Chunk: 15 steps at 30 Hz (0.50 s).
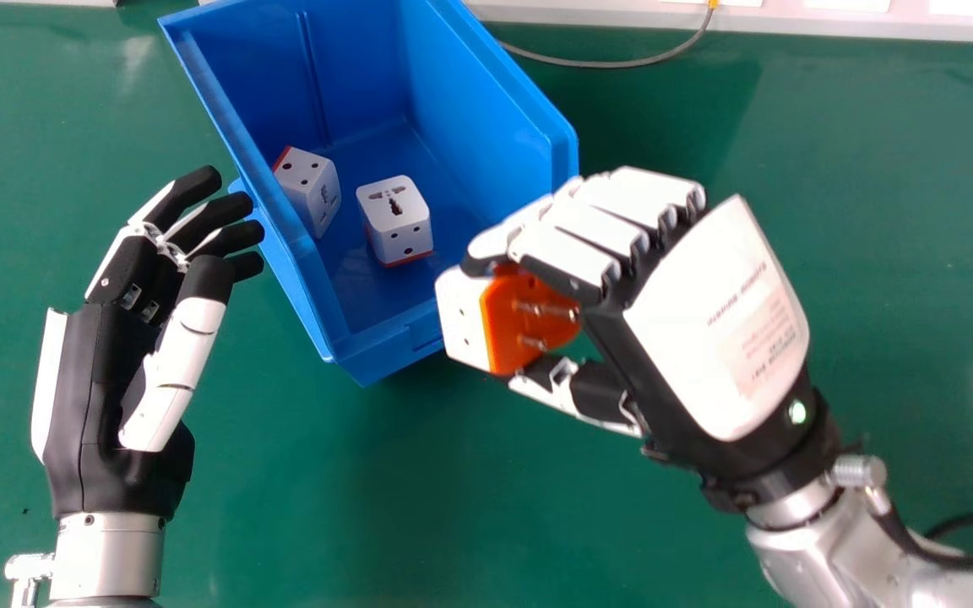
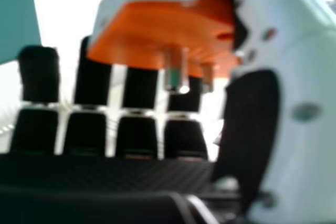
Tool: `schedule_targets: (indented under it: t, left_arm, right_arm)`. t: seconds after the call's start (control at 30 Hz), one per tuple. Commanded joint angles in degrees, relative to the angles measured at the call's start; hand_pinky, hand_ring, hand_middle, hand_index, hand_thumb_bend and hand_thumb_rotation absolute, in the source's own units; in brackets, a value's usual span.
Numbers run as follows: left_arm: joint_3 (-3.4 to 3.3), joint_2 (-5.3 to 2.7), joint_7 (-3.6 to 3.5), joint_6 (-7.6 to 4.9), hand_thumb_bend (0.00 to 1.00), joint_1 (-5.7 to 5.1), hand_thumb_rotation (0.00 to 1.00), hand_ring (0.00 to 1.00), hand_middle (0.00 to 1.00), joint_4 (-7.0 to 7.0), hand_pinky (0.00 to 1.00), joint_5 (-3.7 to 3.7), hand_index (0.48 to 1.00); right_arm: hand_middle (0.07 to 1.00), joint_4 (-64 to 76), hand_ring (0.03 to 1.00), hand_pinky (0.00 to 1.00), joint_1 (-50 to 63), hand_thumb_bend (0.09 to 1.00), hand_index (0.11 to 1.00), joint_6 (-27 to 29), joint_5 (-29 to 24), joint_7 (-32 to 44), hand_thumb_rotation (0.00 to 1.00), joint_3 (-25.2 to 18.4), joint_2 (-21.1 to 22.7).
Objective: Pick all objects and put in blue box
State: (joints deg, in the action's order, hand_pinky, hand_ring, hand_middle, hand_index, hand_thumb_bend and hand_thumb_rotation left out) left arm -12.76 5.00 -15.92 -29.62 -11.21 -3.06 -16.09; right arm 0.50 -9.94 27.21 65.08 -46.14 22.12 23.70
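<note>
Placing step, it seems — release still to do.
Left hand (image 1: 98,380) beside the box, fingers loosely extended; right hand (image 1: 706,329) clamped round orange-and-white adapter (image 1: 501,325) at blue box's (image 1: 482,105) near edge — next, inward, toward two white adapters (image 1: 396,221) (image 1: 312,187).

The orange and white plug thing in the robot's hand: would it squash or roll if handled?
The plug adapter looks rigid, so it probably won't squash. Its flat, boxy sides suggest it would slide rather than roll; the metal prongs might make it tip.
</note>
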Motion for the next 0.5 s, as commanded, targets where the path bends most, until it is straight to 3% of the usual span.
schedule_targets:
  t: [0.0,0.2,0.37,0.47]
  left_arm:
    - [0.03,-0.05,0.51,-0.25,0.69,-0.56,0.58,0.76,0.78,1.77,0.75,0.49,0.793]
    - [0.21,0.00,0.38,-0.94,0.70,-0.48,0.58,0.76,0.78,1.01,0.74,0.49,0.791]
    - [0.53,-0.39,0.71,-0.44,0.71,-0.77,0.58,0.76,0.78,1.84,0.75,0.27,0.790]
    - [0.79,-0.48,0.64,0.14,0.71,-0.98,0.58,0.76,0.78,2.54,0.75,-0.24,0.790]
  right_arm:
    - [0.521,1.77,0.456,0.32,-2.88,0.497,0.521,-0.69,0.14,0.76,0.00,-0.55,-0.27]
    - [0.521,1.93,0.454,0.31,-7.85,0.496,0.526,-0.59,-1.09,4.74,0.00,-0.45,-0.90]
    - [0.520,-1.30,0.452,0.31,-13.99,0.495,0.531,1.73,-1.51,5.22,0.00,0.10,-1.00]
    - [0.520,-4.07,0.452,0.31,-17.74,0.495,0.531,2.08,0.29,4.56,0.00,1.00,-0.85]
